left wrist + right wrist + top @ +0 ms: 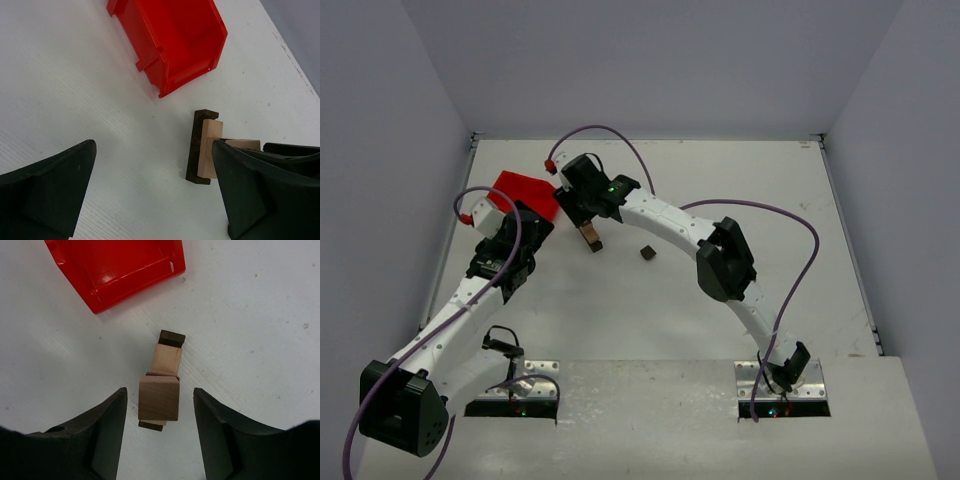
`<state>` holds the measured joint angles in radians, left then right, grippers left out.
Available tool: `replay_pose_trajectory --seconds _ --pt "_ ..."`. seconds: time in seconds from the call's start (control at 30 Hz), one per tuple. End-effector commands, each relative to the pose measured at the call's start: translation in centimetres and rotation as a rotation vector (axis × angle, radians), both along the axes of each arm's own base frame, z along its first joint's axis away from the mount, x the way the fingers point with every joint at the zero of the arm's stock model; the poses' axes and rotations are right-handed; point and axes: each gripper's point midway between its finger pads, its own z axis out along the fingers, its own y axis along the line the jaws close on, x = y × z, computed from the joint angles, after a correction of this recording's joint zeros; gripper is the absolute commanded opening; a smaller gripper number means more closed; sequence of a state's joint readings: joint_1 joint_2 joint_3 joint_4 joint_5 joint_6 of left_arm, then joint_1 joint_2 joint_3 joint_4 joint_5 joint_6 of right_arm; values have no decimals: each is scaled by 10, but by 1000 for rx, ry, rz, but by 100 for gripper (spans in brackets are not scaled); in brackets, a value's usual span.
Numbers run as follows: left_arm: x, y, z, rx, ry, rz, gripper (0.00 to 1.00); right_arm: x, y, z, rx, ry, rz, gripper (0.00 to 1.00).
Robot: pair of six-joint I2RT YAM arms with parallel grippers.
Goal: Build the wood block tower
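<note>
The block tower point(590, 237) stood at 4 o'clock from the red bin point(523, 190), between the right gripper's point(160, 392) parted jaws, untouched. The left gripper point(153, 145) hung wide open.

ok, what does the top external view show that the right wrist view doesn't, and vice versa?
Top external only: the left arm, and a loose dark block lying apart from the tower. Right wrist only: the right gripper open, one finger on either side of the tower's top light block with a gap on each side, and dark and light blocks below it. Both: the tower and the red bin.
</note>
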<state>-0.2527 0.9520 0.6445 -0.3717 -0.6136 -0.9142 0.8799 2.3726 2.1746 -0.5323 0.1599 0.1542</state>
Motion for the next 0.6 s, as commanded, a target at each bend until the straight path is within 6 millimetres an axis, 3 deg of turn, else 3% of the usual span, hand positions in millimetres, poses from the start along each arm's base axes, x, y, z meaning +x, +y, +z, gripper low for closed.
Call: replay_pose_trajectory --seconds 0.0,0.2,0.23,0.37,0.5,0.57 --pt "9 2 21 -8 -59 15 100 9 7 24 47 -62 -19 57" --pt "10 0 21 -11 -59 6 100 8 7 25 52 -64 -14 64" --pt "11 0 22 -10 -60 2 100 7 9 32 67 -71 0 75" --pt "10 1 25 -11 -65 10 100 0 18 48 113 -69 60 97" --pt "8 2 30 -14 -72 22 100 -8 20 79 175 -85 93 99" --pt "9 1 33 -17 -76 17 100 -9 13 94 186 -105 72 99"
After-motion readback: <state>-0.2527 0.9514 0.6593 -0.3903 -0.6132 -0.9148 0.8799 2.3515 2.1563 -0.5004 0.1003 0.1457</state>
